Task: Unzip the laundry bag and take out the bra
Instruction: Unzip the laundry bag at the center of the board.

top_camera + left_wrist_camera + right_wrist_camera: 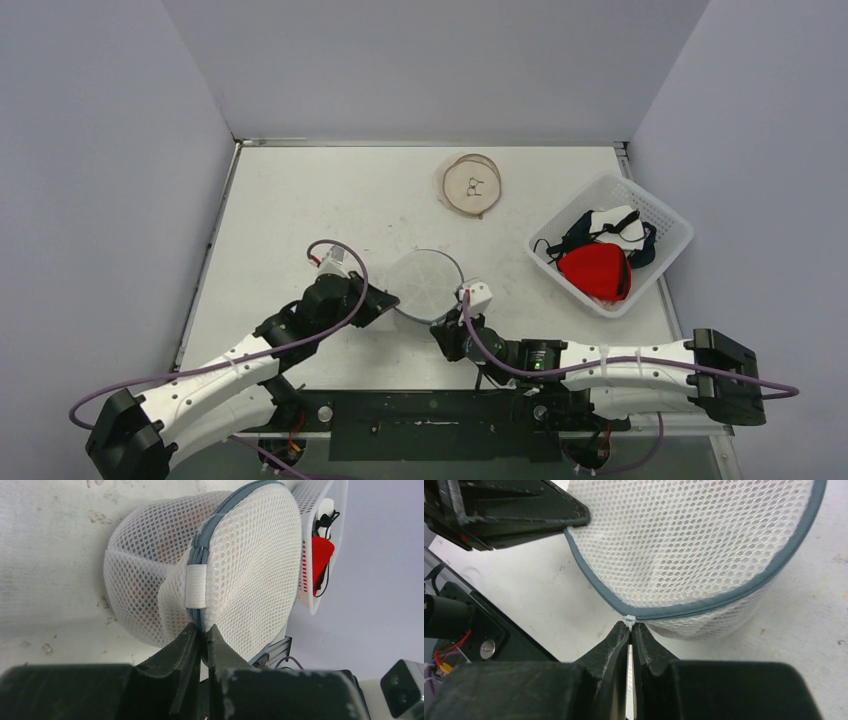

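Observation:
The laundry bag [425, 280] is a round white mesh pouch with a grey zipper [200, 555], lying mid-table between both arms. My left gripper [202, 630] is shut on the bag's zipper seam just below a white fabric tab [196, 586], at the bag's left edge [390, 300]. My right gripper [630, 626] is shut on the white zip-tie pull [629, 619] at the bag's near rim [447, 328]. The zipper [724, 597] looks closed along the rim. The bra is hidden; only a faint tan shade shows through the mesh [150, 545].
A white slotted basket [680, 225] at the right holds red, white and dark garments [595, 268]. A round beige item [470, 185] lies at the back centre. Grey walls close in three sides, and a black rail [430, 425] runs along the near edge.

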Controlling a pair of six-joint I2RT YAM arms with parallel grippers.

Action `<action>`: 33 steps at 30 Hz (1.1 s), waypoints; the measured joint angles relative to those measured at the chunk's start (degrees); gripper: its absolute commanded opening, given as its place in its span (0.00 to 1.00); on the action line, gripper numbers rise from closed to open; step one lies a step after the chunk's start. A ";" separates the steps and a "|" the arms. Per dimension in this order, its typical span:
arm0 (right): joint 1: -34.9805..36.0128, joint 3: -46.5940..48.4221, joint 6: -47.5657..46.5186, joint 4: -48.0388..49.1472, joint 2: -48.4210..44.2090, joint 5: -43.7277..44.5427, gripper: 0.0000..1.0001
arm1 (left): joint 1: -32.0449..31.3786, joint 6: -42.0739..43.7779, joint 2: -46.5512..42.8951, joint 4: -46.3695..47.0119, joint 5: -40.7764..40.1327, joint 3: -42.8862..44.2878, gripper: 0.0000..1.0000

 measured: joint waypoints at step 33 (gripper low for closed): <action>2.25 -0.85 -2.43 3.21 4.98 0.24 0.05 | 1.01 5.49 -0.74 -0.26 13.31 0.52 0.72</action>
